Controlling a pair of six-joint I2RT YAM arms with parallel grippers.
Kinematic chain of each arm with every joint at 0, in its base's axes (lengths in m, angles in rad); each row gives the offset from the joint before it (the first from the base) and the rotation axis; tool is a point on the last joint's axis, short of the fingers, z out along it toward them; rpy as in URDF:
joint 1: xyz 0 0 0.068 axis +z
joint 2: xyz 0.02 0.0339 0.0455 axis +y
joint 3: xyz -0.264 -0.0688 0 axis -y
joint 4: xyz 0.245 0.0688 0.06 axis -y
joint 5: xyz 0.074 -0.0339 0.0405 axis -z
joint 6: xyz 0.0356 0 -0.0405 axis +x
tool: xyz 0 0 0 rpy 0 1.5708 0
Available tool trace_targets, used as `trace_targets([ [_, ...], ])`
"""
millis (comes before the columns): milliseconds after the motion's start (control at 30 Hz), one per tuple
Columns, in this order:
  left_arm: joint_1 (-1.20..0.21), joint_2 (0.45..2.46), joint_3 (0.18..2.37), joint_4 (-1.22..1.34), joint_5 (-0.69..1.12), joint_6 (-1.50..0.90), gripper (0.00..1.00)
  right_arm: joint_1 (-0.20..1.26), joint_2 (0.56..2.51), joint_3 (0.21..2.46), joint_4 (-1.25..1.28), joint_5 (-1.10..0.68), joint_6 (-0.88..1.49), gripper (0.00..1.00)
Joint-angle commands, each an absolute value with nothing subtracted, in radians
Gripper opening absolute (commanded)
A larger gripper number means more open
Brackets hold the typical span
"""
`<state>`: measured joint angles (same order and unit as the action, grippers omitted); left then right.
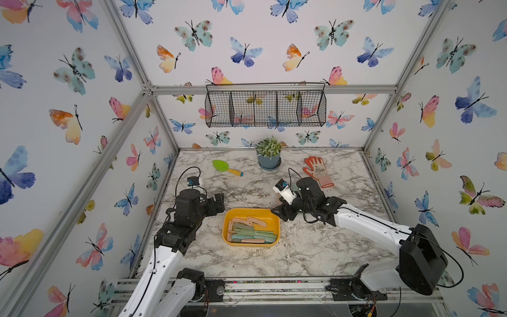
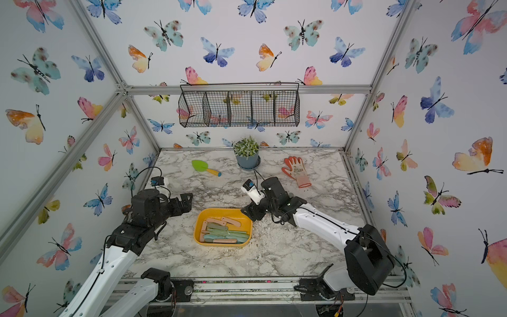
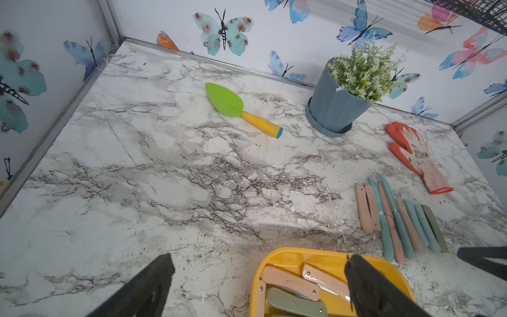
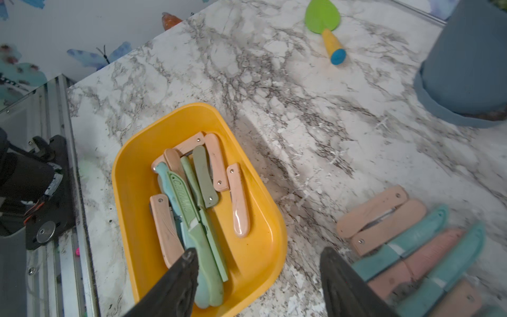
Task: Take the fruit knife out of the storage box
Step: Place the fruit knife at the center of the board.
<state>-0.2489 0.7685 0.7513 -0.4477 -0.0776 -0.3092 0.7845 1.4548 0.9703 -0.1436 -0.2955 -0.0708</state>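
The storage box [image 1: 251, 210] [image 2: 223, 210] is a shallow yellow tub in the middle of the marble table. Several fruit knives [image 1: 252, 232] [image 4: 192, 197] lie in it, pink, green and teal, some folded. My right gripper [image 1: 278, 212] [image 4: 259, 252] hovers over the box's far right corner [image 4: 131, 192], open, with nothing between its fingers. My left gripper [image 1: 219, 204] [image 3: 258, 259] stands open just off the far left corner of the box [image 3: 329, 254], holding nothing. More knives [image 3: 400, 219] [image 4: 406, 241] lie in a row on the table beside the box, under the right arm.
At the back of the table are a green trowel [image 1: 226, 167], a potted plant [image 1: 269, 156] and an orange glove [image 1: 318, 170]. A black wire basket [image 1: 264, 108] hangs on the back wall. Aluminium frame rails edge the table.
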Motion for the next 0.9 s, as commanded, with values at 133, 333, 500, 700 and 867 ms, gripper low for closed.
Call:
trace_targets([
  [133,-0.239,0.756,0.769,-0.471,-0.128,-0.321,0.99,0.919,1.641,1.132,-0.282,-0.171,-0.134,0.67],
  [333,-0.238,0.752,0.767,-0.469,-0.124,-0.321,0.98,0.983,1.795,1.255,-0.4,-0.121,-0.15,0.62],
  [500,-0.238,0.751,0.766,-0.468,-0.114,-0.319,0.98,1.003,1.864,1.312,-0.431,-0.091,-0.145,0.6],
  [700,-0.238,0.75,0.764,-0.464,-0.111,-0.318,0.99,1.011,1.954,1.402,-0.503,-0.012,-0.137,0.55],
  [867,-0.238,0.75,0.765,-0.464,-0.111,-0.318,0.98,1.014,2.018,1.459,-0.563,0.035,-0.138,0.54],
])
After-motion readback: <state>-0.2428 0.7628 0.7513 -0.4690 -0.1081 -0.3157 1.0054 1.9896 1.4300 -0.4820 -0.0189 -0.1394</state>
